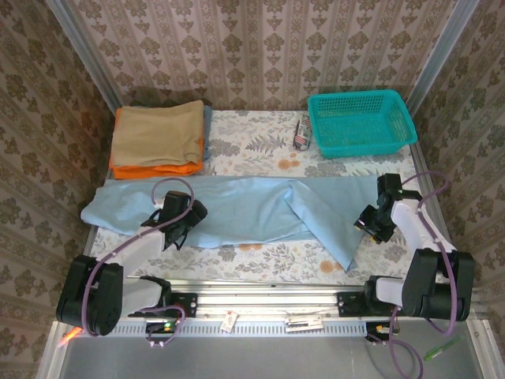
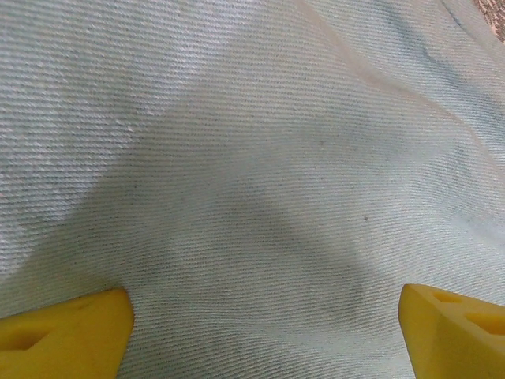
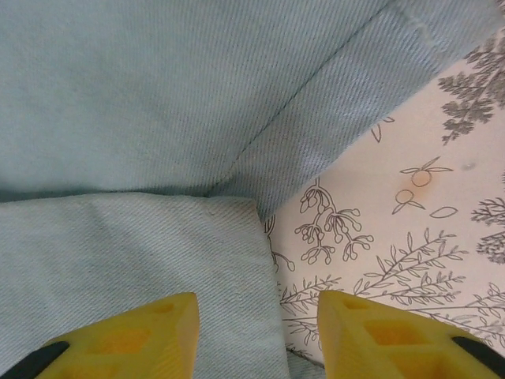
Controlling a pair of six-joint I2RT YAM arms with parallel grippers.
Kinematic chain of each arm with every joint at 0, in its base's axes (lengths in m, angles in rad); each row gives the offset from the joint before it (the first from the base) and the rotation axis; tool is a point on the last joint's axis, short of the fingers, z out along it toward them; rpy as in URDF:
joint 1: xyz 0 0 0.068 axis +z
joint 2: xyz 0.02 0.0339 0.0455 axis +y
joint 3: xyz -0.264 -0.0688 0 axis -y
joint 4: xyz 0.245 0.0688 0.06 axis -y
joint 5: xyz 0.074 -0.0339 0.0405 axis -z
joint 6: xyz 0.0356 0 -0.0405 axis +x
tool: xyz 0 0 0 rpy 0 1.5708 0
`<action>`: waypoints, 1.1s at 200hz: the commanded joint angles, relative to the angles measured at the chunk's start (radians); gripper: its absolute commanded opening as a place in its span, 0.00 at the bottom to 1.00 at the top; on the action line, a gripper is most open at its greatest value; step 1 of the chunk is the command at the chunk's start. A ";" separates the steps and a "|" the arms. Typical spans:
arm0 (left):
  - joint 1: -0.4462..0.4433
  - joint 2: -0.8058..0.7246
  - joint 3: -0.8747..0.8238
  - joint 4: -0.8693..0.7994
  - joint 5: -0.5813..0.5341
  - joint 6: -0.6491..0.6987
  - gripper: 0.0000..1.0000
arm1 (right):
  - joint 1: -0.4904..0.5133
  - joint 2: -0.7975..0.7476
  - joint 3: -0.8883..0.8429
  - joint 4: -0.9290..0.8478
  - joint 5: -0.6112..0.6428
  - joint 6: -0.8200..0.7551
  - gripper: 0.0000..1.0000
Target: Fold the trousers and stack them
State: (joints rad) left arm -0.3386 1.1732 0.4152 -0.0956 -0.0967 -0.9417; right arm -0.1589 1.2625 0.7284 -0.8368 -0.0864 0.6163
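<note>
Trousers lie spread left to right across the middle of the table and are already folded lengthwise. Only the end of the upper leg lies on a diagonal toward the near edge. Stacking has begun; the tan garment on the orange garment sits far left. Left gripper hangs over the left portion, jaws wide and released, nothing between them. Right gripper stands at the right end, jaws parted astride a cloth edge, nothing pinched. Hard to make out: which end is the waistband, and whether either gripper touches cloth.
</note>
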 commanded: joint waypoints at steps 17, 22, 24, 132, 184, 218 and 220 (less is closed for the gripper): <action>0.014 -0.012 -0.049 -0.090 0.018 0.011 0.88 | 0.005 0.081 -0.028 0.087 -0.042 -0.022 0.38; 0.013 -0.013 -0.051 -0.087 0.020 0.009 0.88 | 0.005 0.090 -0.025 0.094 -0.044 -0.024 0.37; 0.013 -0.014 -0.051 -0.087 0.020 0.007 0.88 | 0.005 0.095 -0.024 0.098 -0.044 -0.024 0.36; 0.013 -0.049 -0.049 -0.111 0.014 0.003 0.87 | 0.025 0.018 -0.009 0.062 -0.013 -0.024 0.02; 0.013 -0.043 -0.042 -0.101 0.016 0.004 0.87 | 0.050 -0.139 0.130 -0.057 0.087 -0.010 0.02; 0.005 -0.057 -0.030 -0.120 -0.003 0.020 0.86 | 0.016 -0.081 0.282 -0.037 0.190 -0.010 0.02; 0.004 -0.060 -0.030 -0.122 -0.005 0.022 0.86 | 0.014 -0.076 0.292 -0.033 0.194 -0.010 0.02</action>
State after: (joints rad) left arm -0.3321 1.1213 0.3904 -0.1196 -0.0792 -0.9405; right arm -0.1204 1.1469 0.9226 -0.8555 -0.0090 0.6010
